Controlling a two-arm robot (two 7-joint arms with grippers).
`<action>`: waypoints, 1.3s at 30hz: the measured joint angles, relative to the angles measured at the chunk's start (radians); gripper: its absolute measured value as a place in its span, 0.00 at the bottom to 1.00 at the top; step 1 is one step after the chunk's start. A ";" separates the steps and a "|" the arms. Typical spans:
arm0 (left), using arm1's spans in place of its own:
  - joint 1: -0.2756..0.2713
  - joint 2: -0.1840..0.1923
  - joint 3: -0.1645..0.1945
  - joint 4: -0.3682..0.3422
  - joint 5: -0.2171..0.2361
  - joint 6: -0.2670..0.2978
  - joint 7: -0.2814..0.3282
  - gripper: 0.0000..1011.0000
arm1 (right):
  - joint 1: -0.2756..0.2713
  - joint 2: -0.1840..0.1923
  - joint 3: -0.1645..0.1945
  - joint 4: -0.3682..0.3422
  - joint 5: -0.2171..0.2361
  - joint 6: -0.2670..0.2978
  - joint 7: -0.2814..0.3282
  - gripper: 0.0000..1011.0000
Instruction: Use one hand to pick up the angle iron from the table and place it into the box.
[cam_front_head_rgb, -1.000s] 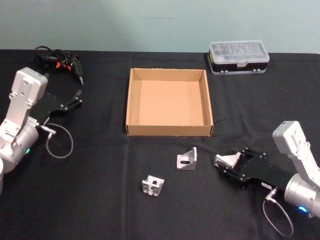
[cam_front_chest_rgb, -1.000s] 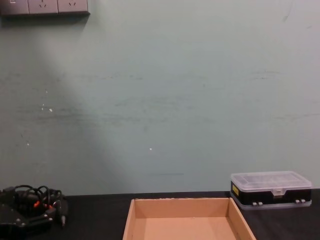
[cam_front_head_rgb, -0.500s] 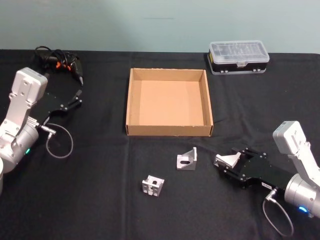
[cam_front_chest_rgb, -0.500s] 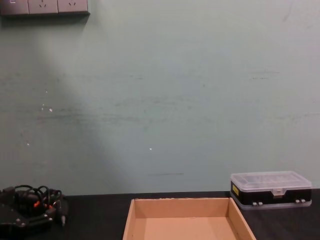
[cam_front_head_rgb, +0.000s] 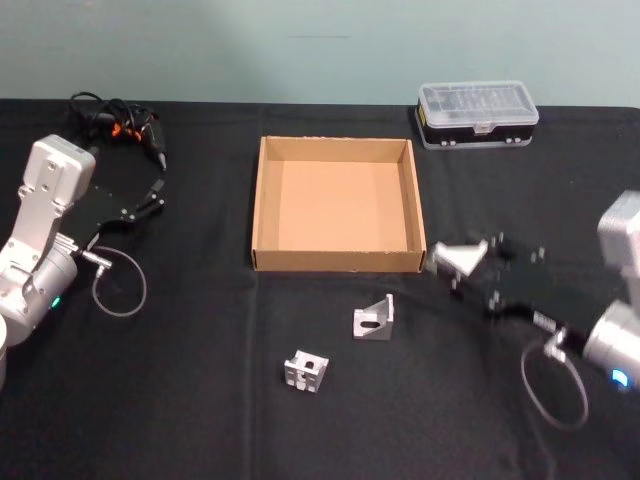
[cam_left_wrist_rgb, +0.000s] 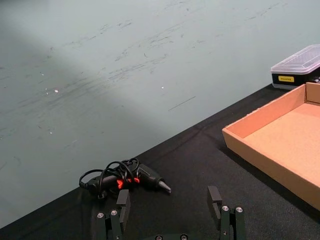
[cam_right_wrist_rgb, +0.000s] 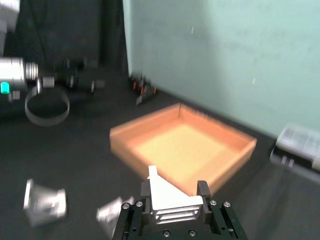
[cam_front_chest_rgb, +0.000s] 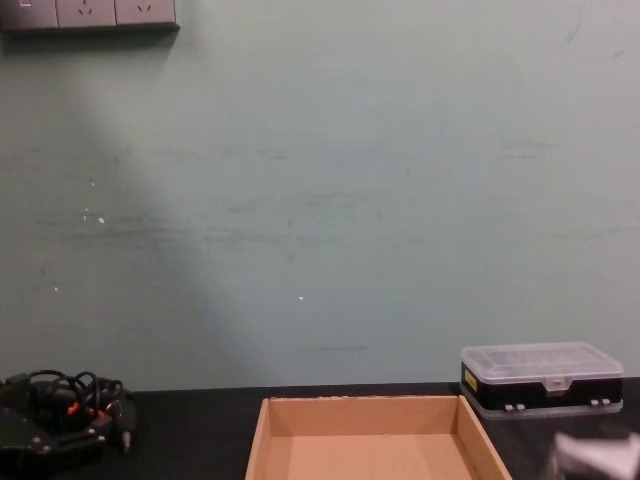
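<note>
Closest to the robot, a small corner cube (cam_front_head_rgb: 306, 371) sits on the black table (cam_front_head_rgb: 200, 400), and just past it a second bracket (cam_front_head_rgb: 373, 320) lies at 6 o'clock from the box, both untouched. Step out to 4 o'clock and here's the action: the right gripper (cam_front_head_rgb: 468, 264) has its jaws clamped on the angle iron (cam_front_head_rgb: 458, 257), the piece pinched between the two fingers (cam_right_wrist_rgb: 202, 189) with its sloped face up, and by the look of it carried clear of the tabletop, just beside the box's (cam_front_head_rgb: 338, 262) near right corner but not over it yet. That corner is the danger, I'd say: come in too low and the metal clips the cardboard wall and shoves the light tray, or gets knocked askew in the grip. Those angled faces give the pads little to bite on, so a twist or slip is possible. Let go too soon and it lands outside the wall. Over at 9 o'clock the left gripper (cam_front_head_rgb: 155, 195) is parked with its jaws spread and holding nothing. Beyond it a corded tool (cam_front_head_rgb: 120, 125) lies at 10 o'clock, and a clear-lidded plastic case (cam_front_head_rgb: 478, 113) sits at 2 o'clock, well out of the way.
</note>
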 joint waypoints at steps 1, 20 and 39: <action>0.000 0.000 0.000 0.000 0.000 0.000 0.000 1.00 | 0.017 -0.010 0.010 -0.009 0.015 0.011 0.005 0.56; 0.000 0.000 0.000 0.000 0.000 0.000 0.000 1.00 | 0.466 -0.147 -0.151 0.179 -0.047 0.253 0.012 0.55; 0.000 0.000 0.000 0.000 0.000 0.000 0.000 1.00 | 0.739 -0.306 -0.326 0.605 -0.206 0.253 0.105 0.55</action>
